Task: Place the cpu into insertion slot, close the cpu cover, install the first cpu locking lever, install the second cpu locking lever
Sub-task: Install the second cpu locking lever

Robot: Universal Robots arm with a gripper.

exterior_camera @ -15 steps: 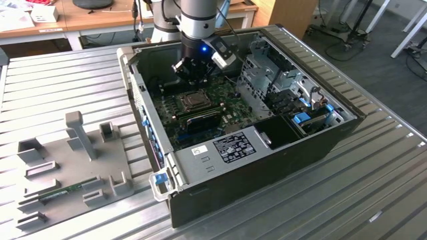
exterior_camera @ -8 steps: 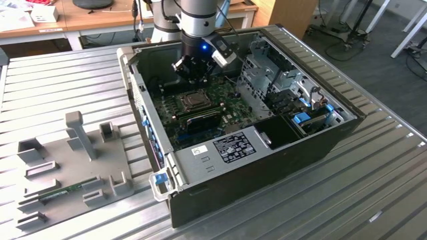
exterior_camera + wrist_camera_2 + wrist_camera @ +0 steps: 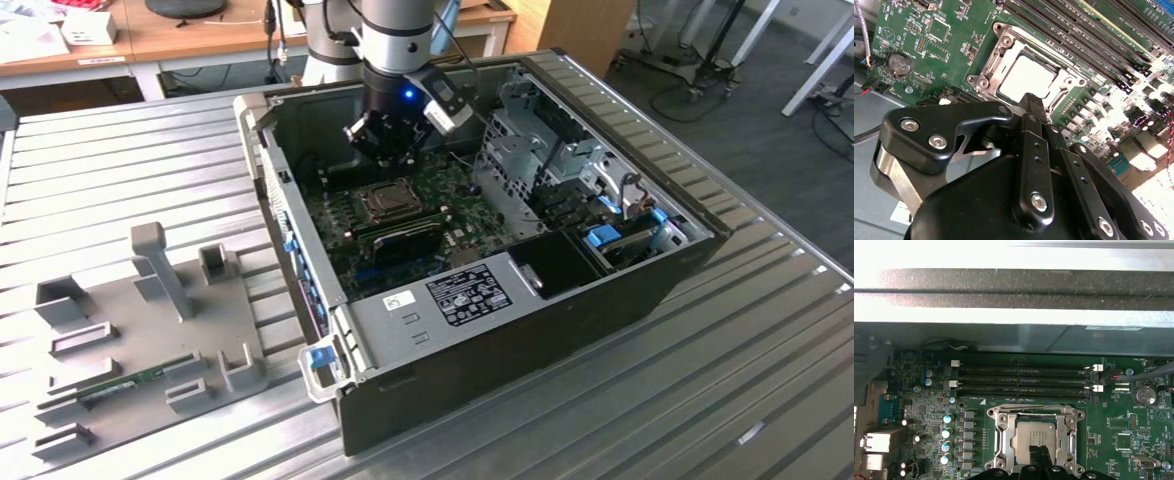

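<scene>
The cpu (image 3: 1026, 437) lies flat in the insertion slot (image 3: 387, 202) of the green motherboard, its silver-grey top showing (image 3: 1024, 77). The cpu cover (image 3: 1004, 432) is down over it, framing the chip through its square window (image 3: 999, 55). My gripper (image 3: 387, 150) hangs just above the socket inside the open computer case. In both wrist views its black fingertips are pressed together over the chip's near edge (image 3: 1033, 100) (image 3: 1038, 454), with nothing held between them. I cannot tell how the locking levers sit along the cover's sides.
Long black memory slots (image 3: 1024, 380) run beside the socket, with the case wall (image 3: 1004, 315) beyond them. A coin battery (image 3: 900, 64) sits on the board. A metal drive cage (image 3: 547, 150) fills the case's right side. On the table stands a grey fixture plate (image 3: 147, 320).
</scene>
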